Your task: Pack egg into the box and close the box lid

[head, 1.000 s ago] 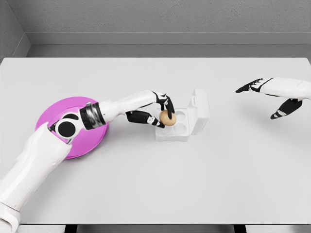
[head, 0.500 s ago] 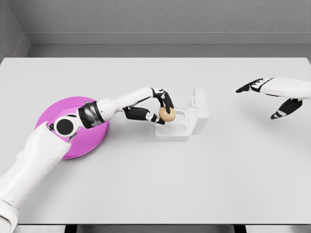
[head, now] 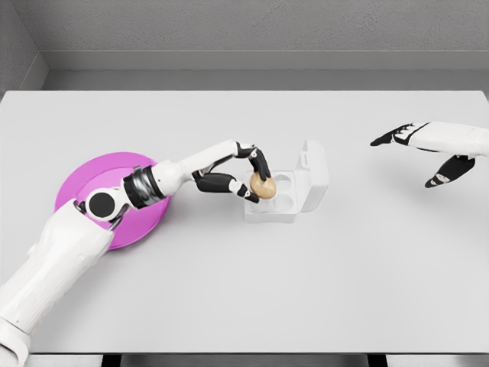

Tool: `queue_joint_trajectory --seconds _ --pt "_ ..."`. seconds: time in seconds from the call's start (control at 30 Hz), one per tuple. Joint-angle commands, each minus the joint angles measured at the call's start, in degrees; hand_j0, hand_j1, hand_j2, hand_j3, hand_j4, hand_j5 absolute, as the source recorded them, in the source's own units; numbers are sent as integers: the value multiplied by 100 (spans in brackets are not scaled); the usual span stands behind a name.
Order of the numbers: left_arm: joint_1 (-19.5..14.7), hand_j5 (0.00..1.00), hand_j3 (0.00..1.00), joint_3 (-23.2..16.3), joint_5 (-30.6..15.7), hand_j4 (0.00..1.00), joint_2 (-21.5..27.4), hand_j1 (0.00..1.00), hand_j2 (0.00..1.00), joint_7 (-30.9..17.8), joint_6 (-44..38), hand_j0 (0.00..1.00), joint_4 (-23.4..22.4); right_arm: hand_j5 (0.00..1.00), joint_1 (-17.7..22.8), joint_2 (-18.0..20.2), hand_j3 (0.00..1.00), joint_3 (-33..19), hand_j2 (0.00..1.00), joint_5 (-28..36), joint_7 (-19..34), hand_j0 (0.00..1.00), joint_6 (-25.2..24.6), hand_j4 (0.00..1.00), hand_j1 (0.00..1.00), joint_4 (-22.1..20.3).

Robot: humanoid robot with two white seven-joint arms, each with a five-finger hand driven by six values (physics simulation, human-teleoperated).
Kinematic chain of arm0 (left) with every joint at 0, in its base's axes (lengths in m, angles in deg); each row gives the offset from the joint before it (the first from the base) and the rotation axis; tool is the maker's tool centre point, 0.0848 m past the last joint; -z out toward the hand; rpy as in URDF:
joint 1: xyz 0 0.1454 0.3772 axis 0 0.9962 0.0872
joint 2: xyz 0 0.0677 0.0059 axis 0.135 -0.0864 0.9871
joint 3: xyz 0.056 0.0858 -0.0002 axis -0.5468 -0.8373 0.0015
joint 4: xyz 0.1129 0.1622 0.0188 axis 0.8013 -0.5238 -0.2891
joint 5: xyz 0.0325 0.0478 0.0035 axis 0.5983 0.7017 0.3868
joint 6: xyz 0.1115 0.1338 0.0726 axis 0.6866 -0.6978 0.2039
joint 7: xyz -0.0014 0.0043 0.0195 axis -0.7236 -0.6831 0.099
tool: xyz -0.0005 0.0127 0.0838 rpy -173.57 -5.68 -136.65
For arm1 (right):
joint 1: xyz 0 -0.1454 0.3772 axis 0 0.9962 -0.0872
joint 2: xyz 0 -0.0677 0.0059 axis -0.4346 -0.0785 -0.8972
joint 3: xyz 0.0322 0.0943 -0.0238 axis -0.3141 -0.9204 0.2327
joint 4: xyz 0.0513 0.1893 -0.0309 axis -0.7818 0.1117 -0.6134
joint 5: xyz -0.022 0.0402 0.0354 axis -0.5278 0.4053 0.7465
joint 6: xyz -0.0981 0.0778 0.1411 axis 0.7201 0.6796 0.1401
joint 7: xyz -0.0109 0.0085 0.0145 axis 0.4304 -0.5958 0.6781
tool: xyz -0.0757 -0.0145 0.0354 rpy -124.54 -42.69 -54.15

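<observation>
Reaching in from the lower left, the left arm extends across the white table (head: 244,290) with the left hand (head: 246,177) positioned at the left edge of the egg box (head: 279,196). The dark fingers (head: 258,162) are curled around a tan egg (head: 263,186), with the thumb below and the remaining fingers arched over the top. The egg is held just above the far-left part of the box tray, over its left-hand cups; whether it touches the tray cannot be determined from this view.

The egg box is white and sits near the table centre, slightly right of the middle. Its tray shows round cups. The box lid (head: 315,174) is open and stands roughly upright along the right side of the tray, hinged there and leaning slightly away from it.

A magenta plate (head: 80,183) lies flat on the table at the left, well apart from the box. The left forearm and elbow joint pass over its right and lower portion, hiding part of its rim.

The right hand (head: 424,147) hovers above the table at the far right edge, well apart from the box. Its fingers are extended and loosely spread, pointing left, and it holds nothing.
</observation>
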Motion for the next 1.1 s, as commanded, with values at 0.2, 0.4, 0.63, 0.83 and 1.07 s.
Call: queue_joint_trajectory --seconds 0.2,0.4,0.63,0.83,1.07 --pt "-79 35 35 8 -56 35 -21 35 35 -74 -11 35 -285 100 9 -3 100 -13 100 36 -2 100 -15 100 100 90" --pt "-97 35 35 -1 -12 35 -117 35 35 -162 -11 35 -294 100 18 -3 100 -22 100 28 -2 100 -15 100 100 99" --pt "-88 37 37 -1 -12 37 -109 37 37 -171 -11 37 -294 100 18 -3 100 -31 100 28 -2 100 -15 100 100 178" --pt "-167 37 37 8 5 37 -126 37 37 -162 -11 37 -478 100 18 -3 100 -39 100 28 -2 100 -15 100 100 178" --pt "-158 38 38 8 14 38 -135 38 38 -171 -11 38 -452 100 18 -3 100 -39 100 28 -2 100 -15 100 100 178"
